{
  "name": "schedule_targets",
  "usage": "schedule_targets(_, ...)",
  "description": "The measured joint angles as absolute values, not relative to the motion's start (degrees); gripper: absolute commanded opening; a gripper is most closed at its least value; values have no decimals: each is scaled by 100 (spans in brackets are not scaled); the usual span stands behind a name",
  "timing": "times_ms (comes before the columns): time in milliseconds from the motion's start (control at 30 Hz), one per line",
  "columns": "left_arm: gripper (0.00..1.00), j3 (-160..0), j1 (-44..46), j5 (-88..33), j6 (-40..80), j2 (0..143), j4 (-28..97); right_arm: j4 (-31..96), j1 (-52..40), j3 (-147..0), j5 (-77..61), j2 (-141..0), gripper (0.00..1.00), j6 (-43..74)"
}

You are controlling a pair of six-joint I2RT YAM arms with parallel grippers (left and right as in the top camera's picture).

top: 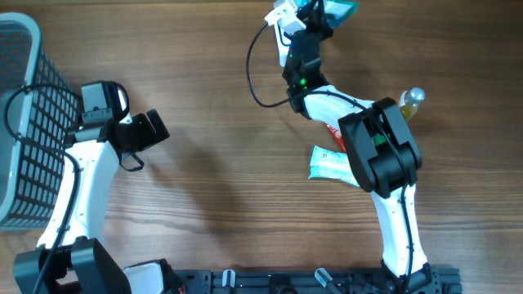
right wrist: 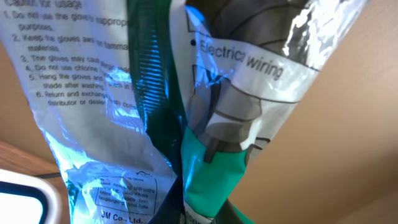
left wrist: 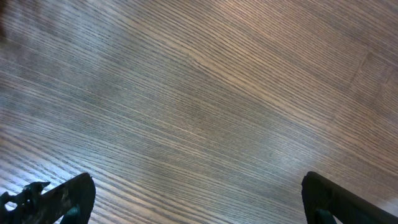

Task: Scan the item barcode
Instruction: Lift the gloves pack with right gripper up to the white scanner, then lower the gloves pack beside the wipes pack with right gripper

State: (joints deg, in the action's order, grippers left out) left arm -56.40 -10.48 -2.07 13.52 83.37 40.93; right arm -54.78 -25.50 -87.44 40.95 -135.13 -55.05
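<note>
**Overhead and wrist views, ordered from the robot's base outward.** Nearest, a teal-and-white flat packet (top: 329,163) lies on the brown wood-grain table (top: 212,98), partly under the right arm. A red-printed item (top: 333,133) sits just beyond it. To the left, the left gripper (left wrist: 198,202) hangs over bare wood, jaws spread wide and holding nothing, near a grey wire-mesh basket (top: 20,131). Farther out, a yellowish bottle with a round silver cap (top: 411,100) sits close to the right arm's elbow.

At the far edge, the right gripper (top: 319,15) is pinched on the task item, a clear crinkled plastic bag of teal gloves with printed instructions (right wrist: 87,106). The bag is held just beside a white device (top: 282,20) trailing a looped black cable (top: 253,77), probably the scanner. No barcode can be made out in these views.

Likely hazards:
- The slick film could slide out of the narrow pinch.
- Creases and glare could spoil the read.
- The code may face away from the device.
- The forearm could snag the cable.
</note>
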Motion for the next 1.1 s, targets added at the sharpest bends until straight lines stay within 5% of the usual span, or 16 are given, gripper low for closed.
schedule_targets(433, 100, -5640, -1048, -207, 1352, 8337, 4093, -4692, -2554, -8744, 3999, -13513, 4, -3854)
schedule_targets(667, 100, -5640, -1048, -207, 1352, 8337, 4091, -5983, -2554, -8748, 4383, -13467, 4, -4069)
schedule_targets(933, 100, -5640, -1048, -202, 1352, 8337, 4091, -2834, -2915, -8757, 4545, -12138, 4, -4351)
schedule_targets(1100, 100, -5640, -1048, -207, 1347, 8340, 4093, 1747, -3533, -8914, 3979, -10698, 4, -3240)
